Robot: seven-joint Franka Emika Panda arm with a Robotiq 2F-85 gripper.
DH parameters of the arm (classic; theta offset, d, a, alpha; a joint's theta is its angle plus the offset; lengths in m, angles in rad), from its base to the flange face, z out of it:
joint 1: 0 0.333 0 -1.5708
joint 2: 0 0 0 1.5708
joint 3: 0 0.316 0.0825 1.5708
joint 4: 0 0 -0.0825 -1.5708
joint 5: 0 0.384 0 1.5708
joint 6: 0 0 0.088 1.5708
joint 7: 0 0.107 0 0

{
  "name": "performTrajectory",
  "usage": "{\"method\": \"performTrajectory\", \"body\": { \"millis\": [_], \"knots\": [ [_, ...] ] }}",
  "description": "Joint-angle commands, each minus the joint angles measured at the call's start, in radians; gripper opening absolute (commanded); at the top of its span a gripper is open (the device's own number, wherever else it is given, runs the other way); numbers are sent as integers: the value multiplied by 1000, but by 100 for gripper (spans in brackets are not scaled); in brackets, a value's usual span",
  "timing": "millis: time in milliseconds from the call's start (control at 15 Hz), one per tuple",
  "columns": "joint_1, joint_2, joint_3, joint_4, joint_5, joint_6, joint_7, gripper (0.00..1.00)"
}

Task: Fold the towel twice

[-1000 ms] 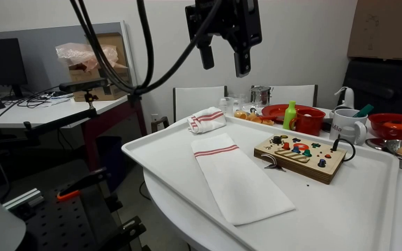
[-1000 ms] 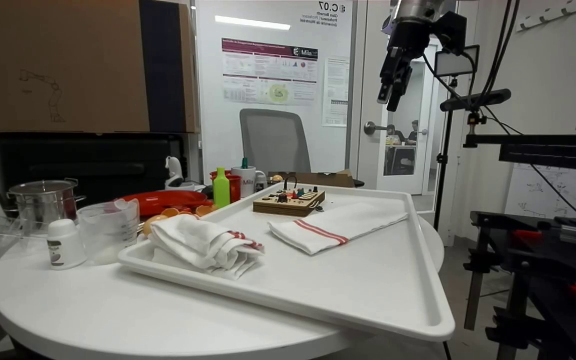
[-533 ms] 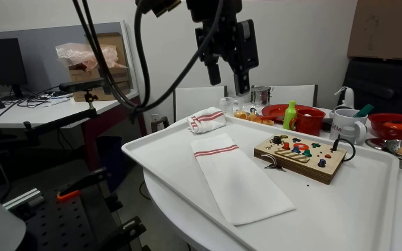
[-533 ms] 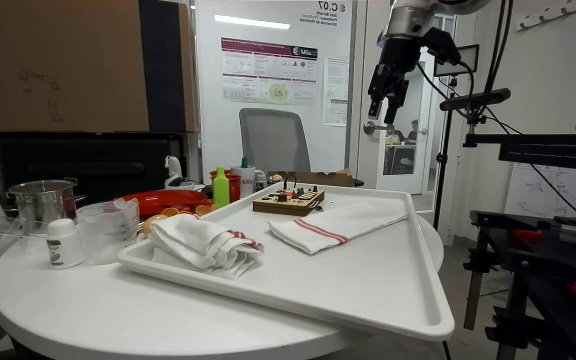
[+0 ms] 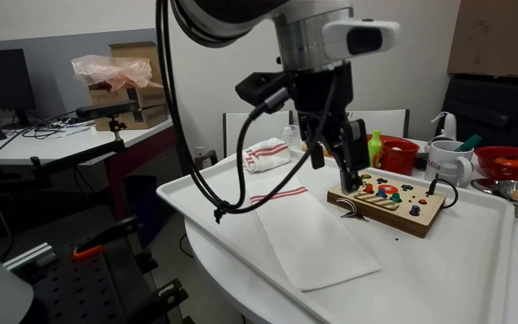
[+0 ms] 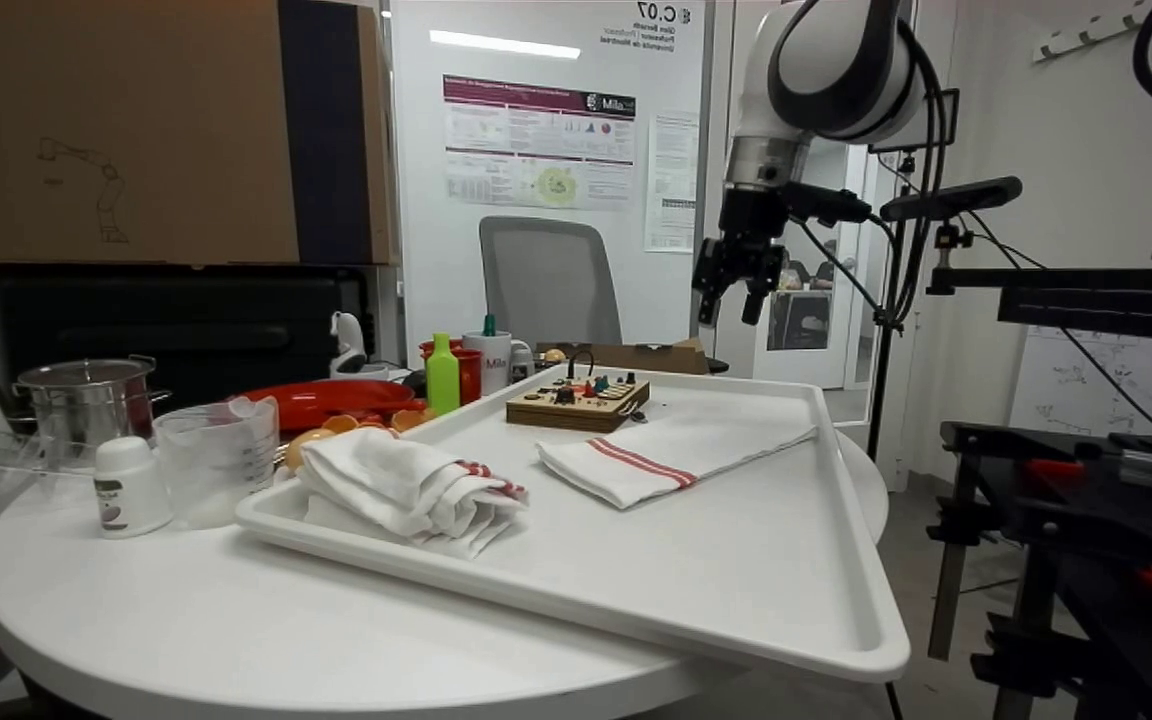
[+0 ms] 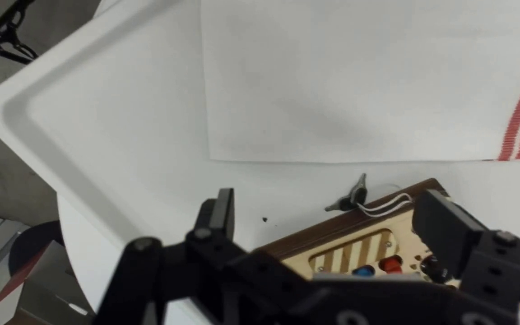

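Hovering clear of the towel (image 5: pixel 317 245), jaws apart, empty; in an exterior view it lies below-left, long axis far-left to near-right.

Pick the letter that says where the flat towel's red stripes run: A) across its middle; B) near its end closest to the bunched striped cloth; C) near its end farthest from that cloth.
B: in both exterior views the red stripes cross the flat towel near the end toward the bunched striped cloth, while the far end is plain white.
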Motion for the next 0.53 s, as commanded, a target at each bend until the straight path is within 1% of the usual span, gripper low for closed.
{"method": "performTrajectory", "body": {
  "millis": [0,67,333,467],
  "knots": [
    [-5,136,-41,116,-13,-55,43,100],
    [-24,153,-26,132,45,-77,-7,100],
    [-101,219,23,209,183,-225,-145,100],
    [-116,250,11,242,198,-295,-158,100]
  ]
}}
